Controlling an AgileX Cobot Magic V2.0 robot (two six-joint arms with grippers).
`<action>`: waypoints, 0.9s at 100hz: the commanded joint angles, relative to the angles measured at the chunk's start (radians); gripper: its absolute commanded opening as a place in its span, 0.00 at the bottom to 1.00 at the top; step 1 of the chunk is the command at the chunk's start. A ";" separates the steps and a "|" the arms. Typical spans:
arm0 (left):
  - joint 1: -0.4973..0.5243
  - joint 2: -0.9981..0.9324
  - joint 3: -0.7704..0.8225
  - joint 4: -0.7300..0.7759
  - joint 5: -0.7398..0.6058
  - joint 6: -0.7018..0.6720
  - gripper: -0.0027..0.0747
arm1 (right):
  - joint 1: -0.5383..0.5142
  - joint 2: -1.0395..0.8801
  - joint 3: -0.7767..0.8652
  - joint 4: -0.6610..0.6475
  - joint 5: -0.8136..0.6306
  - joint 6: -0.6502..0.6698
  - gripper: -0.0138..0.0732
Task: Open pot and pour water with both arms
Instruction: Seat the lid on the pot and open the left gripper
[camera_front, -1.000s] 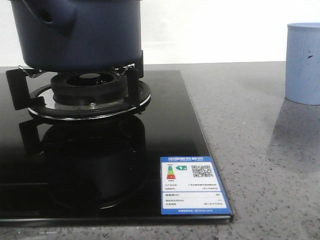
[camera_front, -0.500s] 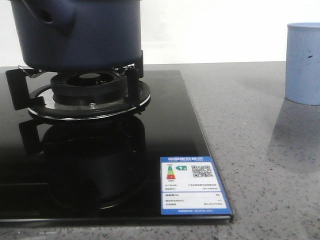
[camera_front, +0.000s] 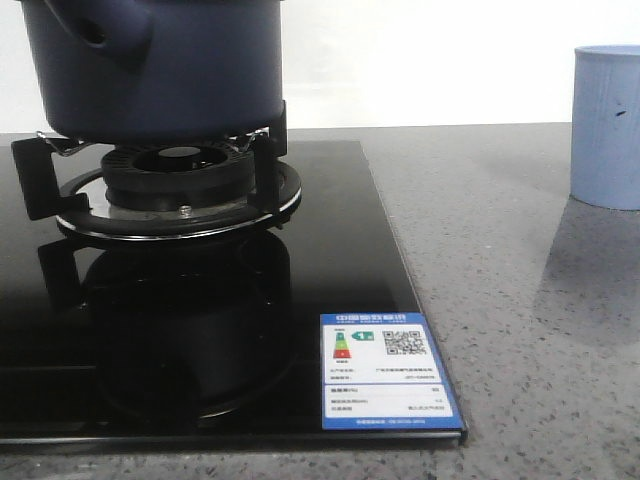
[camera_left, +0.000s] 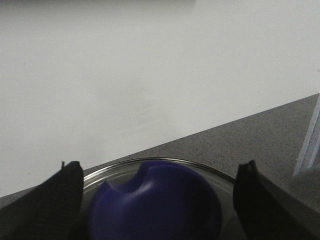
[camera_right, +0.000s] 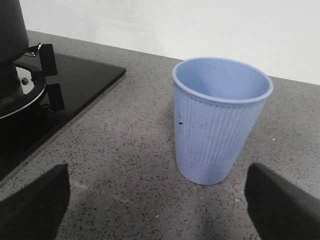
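Two grippers are mine, and both stand wide with nothing between the fingers. My left gripper (camera_left: 160, 220) hovers over the pot (camera_front: 155, 65), its fingers straddling the blue knob (camera_left: 155, 202) of the glass lid (camera_left: 220, 175); I judge this spread is set so the jaws can drop around the knob and lift the lid off first. Whether the fingers touch the lid cannot be told. The pot sits on the burner grate (camera_front: 60, 150) of the black hob (camera_front: 330, 260), lid not yet removed. My right gripper (camera_right: 155, 210) waits low over the counter (camera_right: 125, 165), with the light-blue cup (camera_right: 220, 120) standing upright just beyond its fingertips, nearer the right one. Farther off to one side lies the hob edge. I judge the cup is for pouring water into the pot.
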 joint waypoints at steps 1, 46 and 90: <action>-0.006 -0.068 -0.037 0.008 -0.076 -0.004 0.77 | -0.001 -0.002 -0.025 0.023 -0.026 0.001 0.90; 0.101 -0.358 -0.037 0.008 0.023 -0.002 0.70 | 0.043 -0.002 -0.066 0.189 -0.211 0.001 0.68; 0.305 -0.579 0.043 0.014 0.271 -0.002 0.01 | 0.043 -0.022 -0.291 0.216 -0.147 0.047 0.09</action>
